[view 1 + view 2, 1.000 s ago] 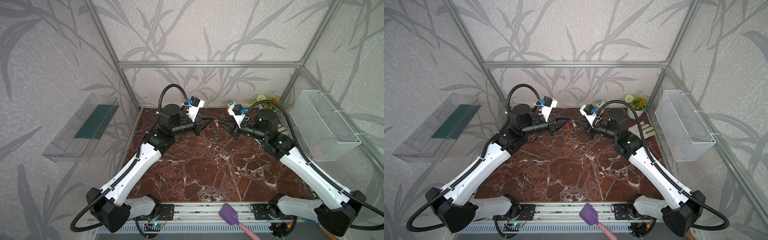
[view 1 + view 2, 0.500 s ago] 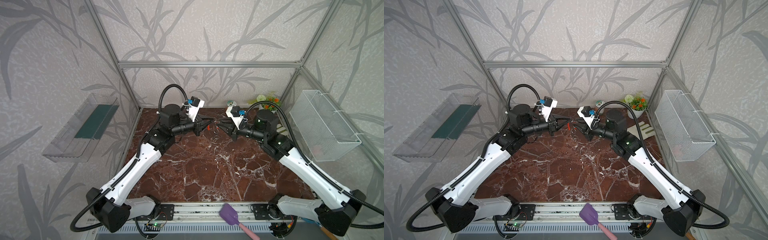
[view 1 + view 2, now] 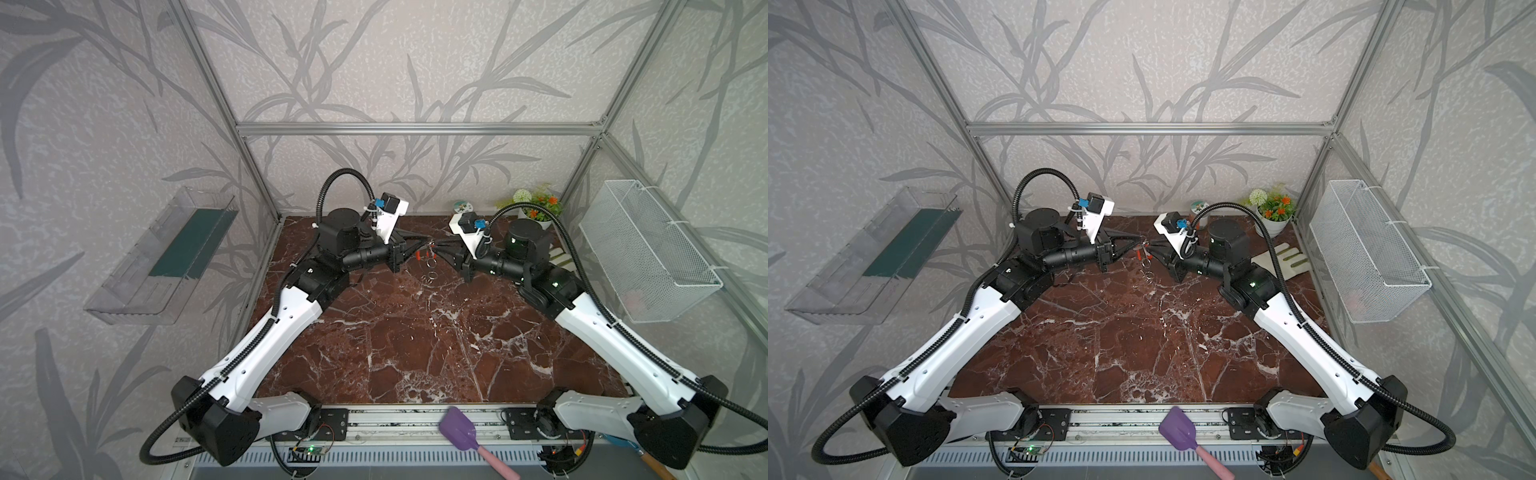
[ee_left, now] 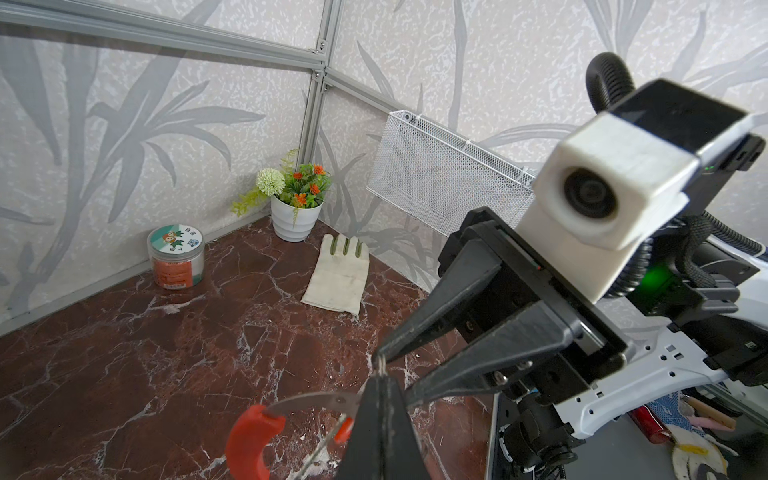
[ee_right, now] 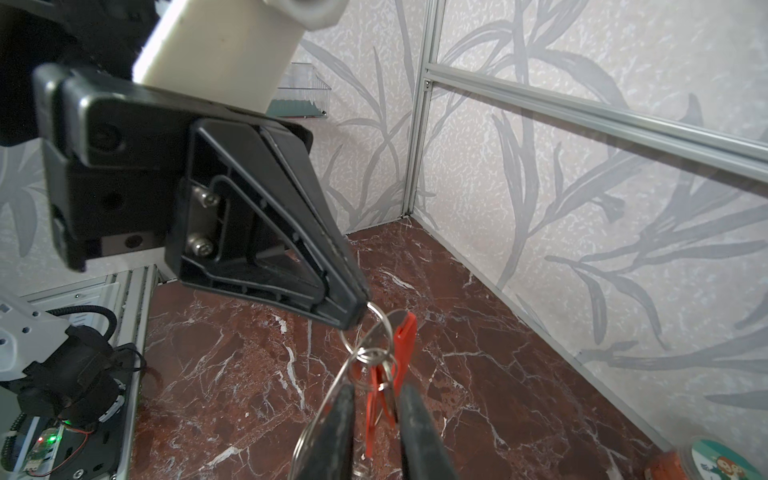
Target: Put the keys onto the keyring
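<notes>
Both arms meet above the bench (image 3: 395, 353), near the middle of its back edge. The left gripper (image 5: 360, 309) is pinched tight on the silver band of the keyring (image 4: 309, 404), whose red section curves away toward the back edge. The red key tag (image 5: 374, 399) hangs edge-on from small silver rings (image 5: 370, 356) just under that gripper's tip. The right gripper (image 4: 397, 378) faces it tip to tip, jaws a narrow gap apart, with the tag hanging in line with the gap; whether they touch it cannot be told. A glove (image 4: 338, 274) lies in the back right corner.
</notes>
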You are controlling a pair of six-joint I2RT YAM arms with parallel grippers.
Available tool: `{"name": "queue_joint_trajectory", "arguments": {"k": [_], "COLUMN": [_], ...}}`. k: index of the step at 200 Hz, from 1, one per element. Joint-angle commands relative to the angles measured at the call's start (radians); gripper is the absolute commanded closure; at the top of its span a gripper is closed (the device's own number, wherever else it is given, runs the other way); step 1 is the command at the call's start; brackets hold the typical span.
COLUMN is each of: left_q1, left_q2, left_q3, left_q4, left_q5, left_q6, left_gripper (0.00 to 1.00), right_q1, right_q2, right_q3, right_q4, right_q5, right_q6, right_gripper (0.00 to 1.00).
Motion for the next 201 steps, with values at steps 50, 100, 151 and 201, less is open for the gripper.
{"name": "queue_joint_trajectory", "arguments": {"k": [50,100,151,201], "left_q1": [0.002,0.001,0.002,0.002], "left_q2": [-0.025,-0.026,-0.023,-0.029], "left_q3": [0.027,0.025,0.022,0.017], "left_q4": [0.040,0.059,0.058,0.051], "left_q5": [0.037,0.026,0.023,0.013], "left_q6": [-0.029,-0.042,-0.044,-0.033], "left_gripper": [1.00,1.00,1.00,1.00], "right_q1": [-0.002,0.001,0.005,-0.067], "right_q2": [0.021,0.032,0.014,-0.033], "right_q3": [0.014,-0.004,-0.022,-0.063], "right_q4": [-0.010,-0.005,0.000,0.116], "right_q5": [-0.053,-0.095,-0.061,-0.103], "right_q6": [0.005,0.031,0.049,0.193], "right_gripper": [0.91,0.92,0.79,0.75]}}
